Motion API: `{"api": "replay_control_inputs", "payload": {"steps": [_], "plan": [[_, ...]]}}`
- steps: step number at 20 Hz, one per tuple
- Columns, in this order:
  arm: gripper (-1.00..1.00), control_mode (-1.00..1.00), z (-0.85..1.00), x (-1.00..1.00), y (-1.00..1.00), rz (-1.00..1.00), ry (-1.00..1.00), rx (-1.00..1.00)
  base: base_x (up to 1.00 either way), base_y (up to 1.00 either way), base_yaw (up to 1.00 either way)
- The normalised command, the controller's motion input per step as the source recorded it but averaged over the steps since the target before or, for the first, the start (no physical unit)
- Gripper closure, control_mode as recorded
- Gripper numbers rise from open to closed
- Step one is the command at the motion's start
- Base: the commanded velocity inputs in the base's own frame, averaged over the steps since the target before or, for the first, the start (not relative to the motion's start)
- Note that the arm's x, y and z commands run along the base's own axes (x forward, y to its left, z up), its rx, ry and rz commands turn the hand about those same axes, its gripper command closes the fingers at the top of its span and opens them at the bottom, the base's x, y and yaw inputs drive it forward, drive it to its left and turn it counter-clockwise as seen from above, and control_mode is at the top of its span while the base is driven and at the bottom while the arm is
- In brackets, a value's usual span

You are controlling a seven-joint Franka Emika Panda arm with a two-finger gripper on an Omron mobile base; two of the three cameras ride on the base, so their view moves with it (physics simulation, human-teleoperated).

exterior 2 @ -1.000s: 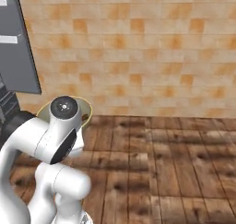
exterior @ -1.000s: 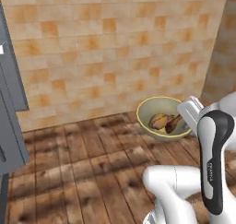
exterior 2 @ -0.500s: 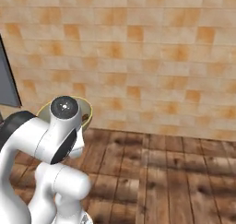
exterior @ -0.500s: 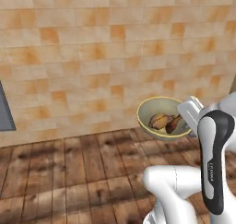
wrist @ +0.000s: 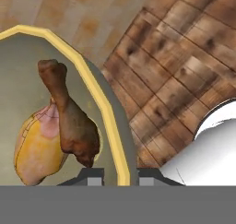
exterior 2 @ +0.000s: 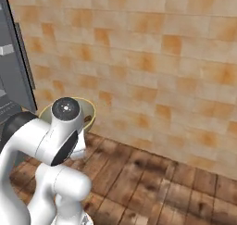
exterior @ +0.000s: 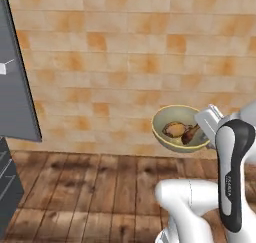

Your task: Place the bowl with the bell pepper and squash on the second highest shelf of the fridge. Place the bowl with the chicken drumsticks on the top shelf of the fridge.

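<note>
claw (wrist: 117, 174): clenched on rim of bowl (exterior: 170, 118) | chicken drumsticks (exterior: 181, 131): inside the bowl, held above wooden floor (exterior: 90, 192) | fridge (exterior: 15, 87): far left of bowl

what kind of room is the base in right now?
Probably a kitchen: tan tiled wall, wood plank floor, a grey fridge at the left edge, and the gripper holding a bowl of chicken drumsticks.

The raised arm's hand (wrist: 117, 176) is clamped tight, one finger either side of a rim.
</note>
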Motion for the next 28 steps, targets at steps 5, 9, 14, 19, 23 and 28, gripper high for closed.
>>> {"api": "replay_control_inputs", "payload": {"steps": [5, 9, 14, 19, 23, 28], "plan": [[1.00, 1.00, 0.00, 0.00, 0.00, 0.00, 0.00, 0.00, 0.00, 0.00, 1.00], [1.00, 1.00, 0.00, 0.00, 0.00, 0.00, 0.00, 0.00, 0.00, 0.00, 1.00], [1.00, 1.00, 0.00, 0.00, 0.00, 0.00, 0.00, 0.00, 0.14, -0.16, 0.97], [1.00, 1.00, 0.00, 0.00, 0.00, 0.00, 0.00, 0.00, 0.50, -0.33, 0.87], [1.00, 1.00, 0.00, 0.00, 0.00, 0.00, 0.00, 0.00, 0.33, -0.91, 0.58], [1.00, 1.00, 0.00, 0.00, 0.00, 0.00, 0.00, 0.00, 0.01, -1.00, 0.31]]}}
